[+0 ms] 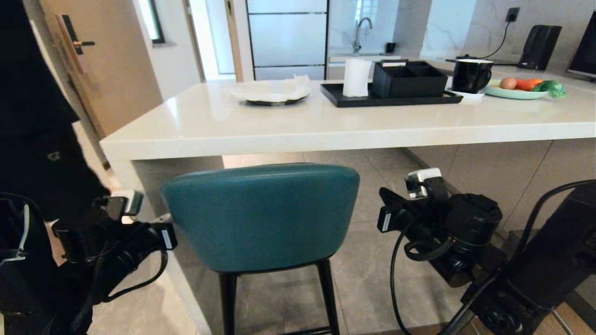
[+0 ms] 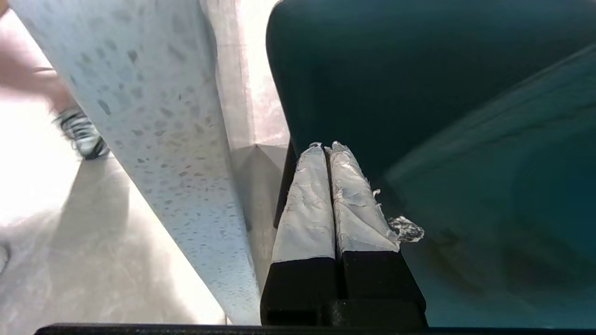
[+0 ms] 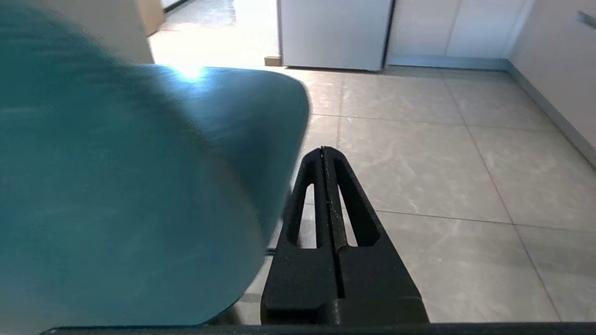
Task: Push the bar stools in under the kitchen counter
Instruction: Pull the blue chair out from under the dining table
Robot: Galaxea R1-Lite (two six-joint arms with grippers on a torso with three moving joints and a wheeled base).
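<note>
Nearest, the left gripper (image 2: 326, 146) and right gripper (image 3: 323, 151) flank the curved back of the teal leather bar stool with thin black legs (image 1: 260, 214), one at each side, fingers pressed fully together and empty. The stool stands on the grey tiled floor (image 1: 372, 260), just short of the thick glossy off-white stone counter (image 1: 326, 130). Beyond, a black tray (image 1: 340, 100) sits on the counter.
</note>
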